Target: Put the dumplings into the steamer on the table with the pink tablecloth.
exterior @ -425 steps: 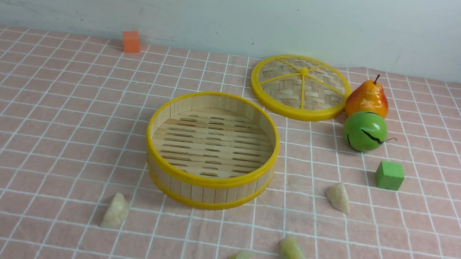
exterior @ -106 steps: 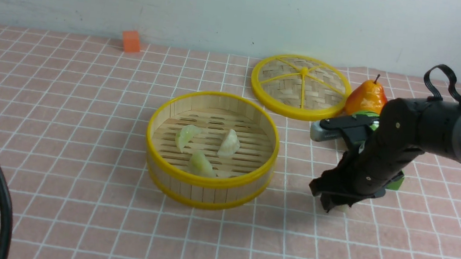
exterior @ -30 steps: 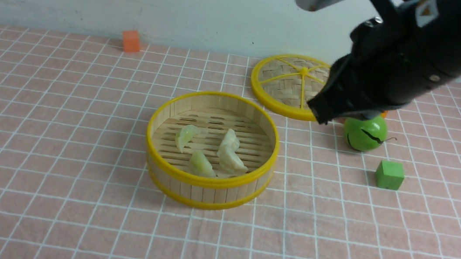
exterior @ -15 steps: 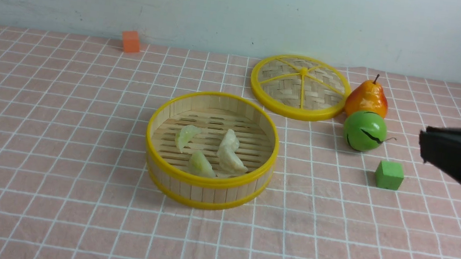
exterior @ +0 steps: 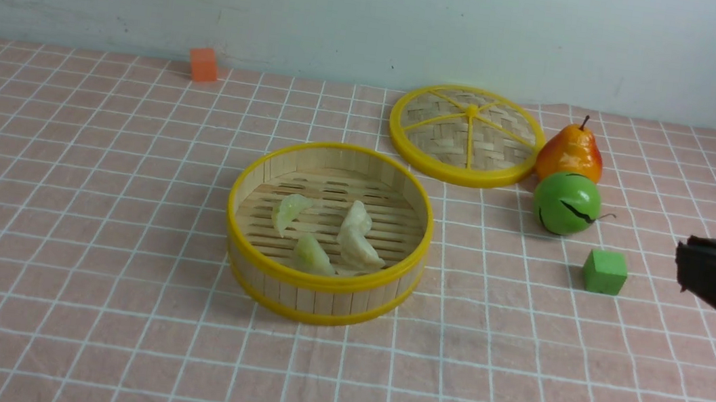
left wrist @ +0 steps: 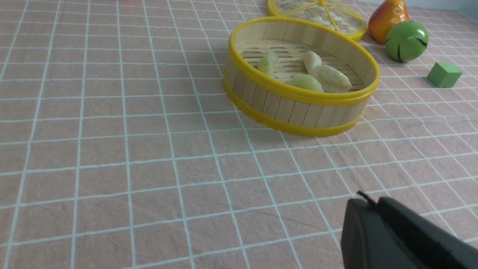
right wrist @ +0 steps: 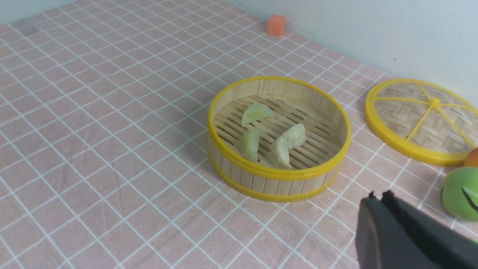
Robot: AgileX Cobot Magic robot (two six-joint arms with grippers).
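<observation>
The left gripper point(left wrist: 373, 204) has its two black fingers pressed together with nothing between them. It shows only in its own wrist view, over bare cloth well apart from the steamer point(left wrist: 298, 95). The right gripper point(right wrist: 378, 198) is likewise closed flat and empty. The front view catches it as a dark wedge point(exterior: 688, 265) at the frame's right edge, well to the right of the steamer point(exterior: 320, 283) and past the green cube point(exterior: 605, 271).

All four dumplings point(exterior: 362, 249) lie inside the steamer on its slatted floor. The right wrist view looks down into the steamer point(right wrist: 278, 173) and shows them best: two pale green ones point(right wrist: 249, 144) on the left half and two whitish ones point(right wrist: 295, 135) touching each other on the right. From the left wrist the near wall hides their lower parts point(left wrist: 304, 81).

Behind the steamer and to its right lies the woven lid point(exterior: 466, 136), flat on the pink tablecloth point(exterior: 88, 229). A pear point(exterior: 570, 153) stands against the lid's right rim, and a green round fruit point(exterior: 567, 203) sits just in front of the pear. An orange cube point(exterior: 203, 64) sits far behind the steamer to the left, by the wall.
</observation>
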